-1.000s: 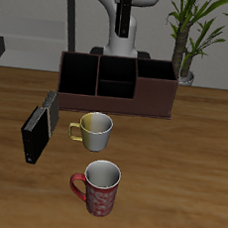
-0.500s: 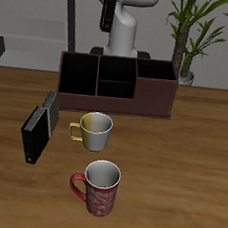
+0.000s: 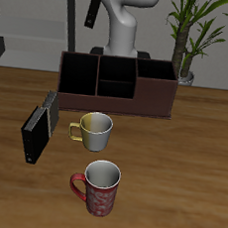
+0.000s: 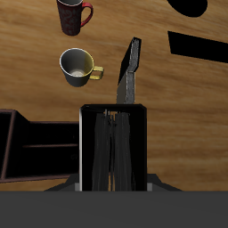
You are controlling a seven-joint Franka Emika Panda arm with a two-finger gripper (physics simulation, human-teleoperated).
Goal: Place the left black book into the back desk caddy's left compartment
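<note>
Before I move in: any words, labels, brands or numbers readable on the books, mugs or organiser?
None can be read.
Black books: spine marks, if any, too small to read in either view.
Red mug: blotchy pattern, no lettering.
Pale mug: plain.
Wooden desk caddy: no label visible.
</note>
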